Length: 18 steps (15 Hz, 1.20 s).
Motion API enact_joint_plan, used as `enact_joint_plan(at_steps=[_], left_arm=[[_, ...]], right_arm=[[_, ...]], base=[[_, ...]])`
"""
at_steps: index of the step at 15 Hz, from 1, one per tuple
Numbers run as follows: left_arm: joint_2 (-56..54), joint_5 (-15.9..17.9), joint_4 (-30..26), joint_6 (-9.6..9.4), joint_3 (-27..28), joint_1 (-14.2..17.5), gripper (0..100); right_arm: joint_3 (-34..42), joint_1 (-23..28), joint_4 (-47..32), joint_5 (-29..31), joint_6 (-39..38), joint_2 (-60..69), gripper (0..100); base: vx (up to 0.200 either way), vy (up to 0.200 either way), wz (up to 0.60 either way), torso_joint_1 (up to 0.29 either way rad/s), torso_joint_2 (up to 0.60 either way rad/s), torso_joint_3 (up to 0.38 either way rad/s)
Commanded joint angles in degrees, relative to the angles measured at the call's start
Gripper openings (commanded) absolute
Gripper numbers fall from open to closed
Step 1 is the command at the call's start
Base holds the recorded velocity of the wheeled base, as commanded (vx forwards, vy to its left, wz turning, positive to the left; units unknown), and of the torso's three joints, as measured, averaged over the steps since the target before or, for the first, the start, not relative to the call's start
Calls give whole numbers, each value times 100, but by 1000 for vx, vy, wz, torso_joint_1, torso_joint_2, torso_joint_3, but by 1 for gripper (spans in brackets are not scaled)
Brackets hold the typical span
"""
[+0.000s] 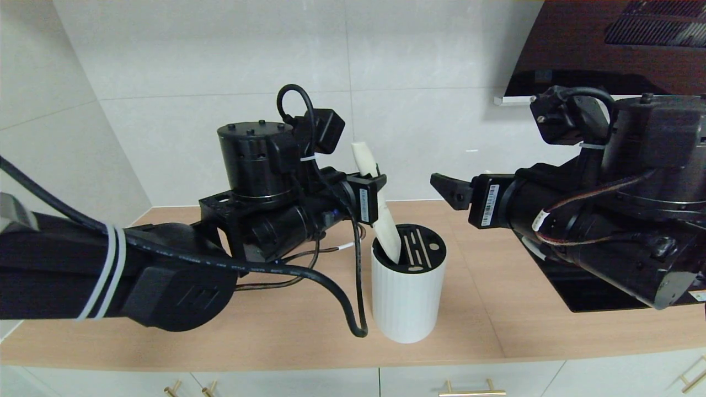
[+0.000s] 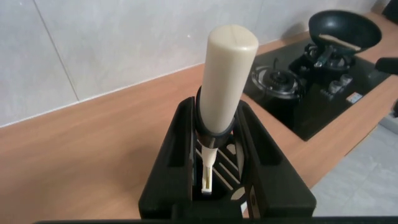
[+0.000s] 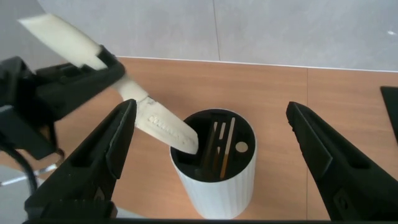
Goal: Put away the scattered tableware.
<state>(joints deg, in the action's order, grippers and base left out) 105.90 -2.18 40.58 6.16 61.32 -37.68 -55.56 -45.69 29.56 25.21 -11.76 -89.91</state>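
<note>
Nearest the lens, the left arm stretches in from 9 o'clock, its gripper (image 1: 373, 193) clamped on a cream knife (image 1: 388, 234). Both fingers are closed tight on the knife where handle meets blade. The rounded handle points up toward 11 o'clock and the blade slants down toward 5 o'clock. The blade's tip sits inside the wide opening in the black top of a white ribbed holder (image 1: 407, 298), on the side at 9 o'clock. Several narrow slots and 1 small round hole lie beside that opening.

The holder stands upright on a wooden counter (image 1: 485, 309), near its front edge, at about 5 o'clock from the centre of the head view. The left gripper hangs just above the holder, at 11 o'clock from it.

The right gripper (image 3: 211, 109) hovers at 2 o'clock from the holder, apart from it and above it. Its 2 fingers are spread wide and hold nothing, and in the right wrist view the holder shows between them.

A black stove (image 2: 311, 93) is set into the counter at 3 o'clock from the holder, with a dark frying pan (image 2: 344, 28) on its far burner. A dark range hood (image 1: 606, 44) hangs on the tiled wall at 1 o'clock.
</note>
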Motion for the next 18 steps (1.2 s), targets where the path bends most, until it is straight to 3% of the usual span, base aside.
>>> enact_joint_plan(at_steps=[1, 18], left_arm=[[229, -2, 2, -36, 29, -20, 0], [1108, -10, 46, -88, 284, -310, 0]], right_arm=[[2, -1, 6, 1, -1, -36, 100], [2, -1, 14, 1, -1, -124, 100]], base=[[0, 0, 0, 0, 0, 0], [0, 0, 0, 0, 0, 0]])
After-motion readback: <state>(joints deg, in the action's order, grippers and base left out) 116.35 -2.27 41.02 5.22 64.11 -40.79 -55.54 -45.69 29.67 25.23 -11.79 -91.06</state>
